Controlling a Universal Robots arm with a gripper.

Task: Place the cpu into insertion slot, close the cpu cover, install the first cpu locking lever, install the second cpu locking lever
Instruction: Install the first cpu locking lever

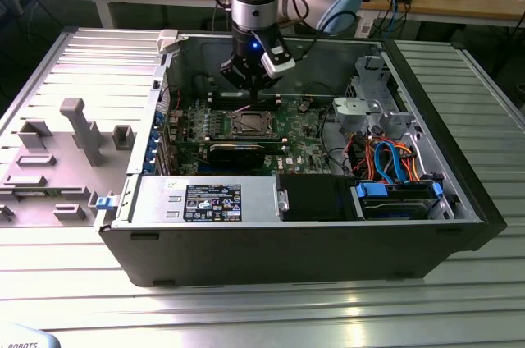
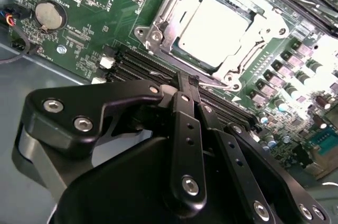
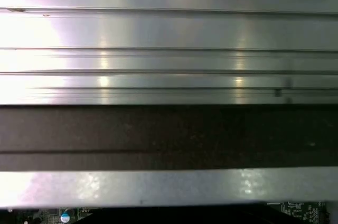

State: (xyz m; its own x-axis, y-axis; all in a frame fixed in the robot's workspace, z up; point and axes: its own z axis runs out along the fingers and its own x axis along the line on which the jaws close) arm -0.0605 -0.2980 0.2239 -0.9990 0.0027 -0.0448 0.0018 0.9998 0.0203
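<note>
The cpu [image 2: 214,29] is seen in the upper middle of the second wrist view as a flat square with a pale, silvery-grey metal top, brightly lit and almost white. It is seated in the insertion slot [image 2: 171,10], and the cpu cover [image 2: 248,15], a thin silver metal frame with a large square window, is lying closed around it so that the chip shows through the window. A thin wire lever [image 2: 214,82] is seen along the frame's lower edge. The green circuit board [image 2: 79,44] surrounds the socket, with a round coin cell [image 2: 48,15] at the upper left of that view and black memory slots [image 2: 142,65] just below the socket.

In the exterior view the socket [image 1: 250,123] is seen at the centre of the board inside the open computer case [image 1: 271,249], which is standing on a ribbed metal desk [image 1: 246,315]. The end effector [image 1: 248,85] is hung just above and behind the socket; in the second wrist view its fingertips [image 2: 186,82] are seen pressed together with nothing between them, close to the frame's lower corner.
</note>
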